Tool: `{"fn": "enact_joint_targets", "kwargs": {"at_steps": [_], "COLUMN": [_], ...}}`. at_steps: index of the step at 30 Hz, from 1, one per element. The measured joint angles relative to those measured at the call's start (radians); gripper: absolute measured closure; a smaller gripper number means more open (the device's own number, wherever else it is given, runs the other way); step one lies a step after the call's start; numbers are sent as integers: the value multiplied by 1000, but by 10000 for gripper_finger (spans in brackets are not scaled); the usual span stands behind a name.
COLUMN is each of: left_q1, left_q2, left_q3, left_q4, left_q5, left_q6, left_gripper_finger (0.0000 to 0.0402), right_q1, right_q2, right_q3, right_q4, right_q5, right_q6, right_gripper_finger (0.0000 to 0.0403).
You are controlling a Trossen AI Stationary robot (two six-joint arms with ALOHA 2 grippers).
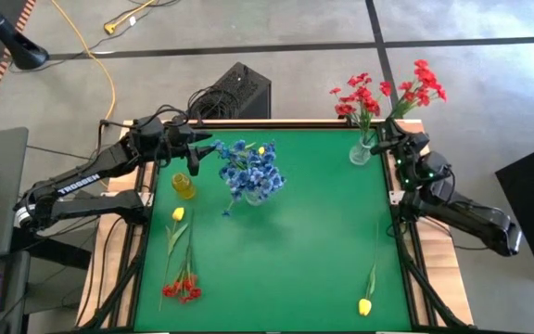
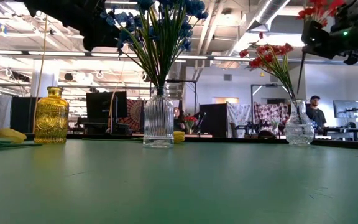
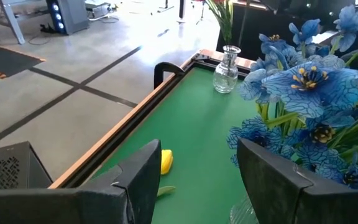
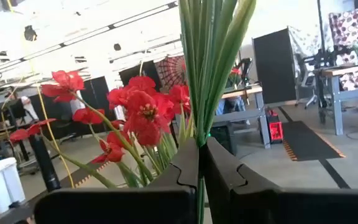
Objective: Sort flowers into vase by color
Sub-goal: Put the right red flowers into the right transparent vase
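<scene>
Red flowers (image 1: pixel 422 82) are pinched by their stems in the right claw (image 1: pixel 399 147), above the clear vase (image 1: pixel 361 152) at the surface's far right; lower the stems straight in. Left claw (image 1: pixel 204 141) hangs released beside the blue flowers (image 1: pixel 250 170).

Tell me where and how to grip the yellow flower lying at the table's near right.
Grip the yellow flower on its thin green stem, about midway along and clear of the bud. It lies flat on the green table with nothing beside it, so coming straight down, fingers closing across the stem, looks best. The bud seems too soft to pinch.
</scene>
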Motion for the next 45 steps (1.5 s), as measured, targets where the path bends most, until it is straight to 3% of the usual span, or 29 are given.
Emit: {"fn": "enact_joint_targets", "kwargs": {"at_steps": [12,45], "left_q1": [0,0], "left_q2": [0,0], "left_q3": [0,0], "left_q4": [-1,-27], "left_q5": [-1,-2], "left_q6": [-11,-9], "left_gripper_finger": [203,203], "right_q1": [-116,-75], "right_q2": [81,82], "right_q3": [-51,-51], "right_q4": [50,-93], "right_q5": [-88,-125], "right_q6": [3,-15], "right_gripper_finger": [367,343]}}
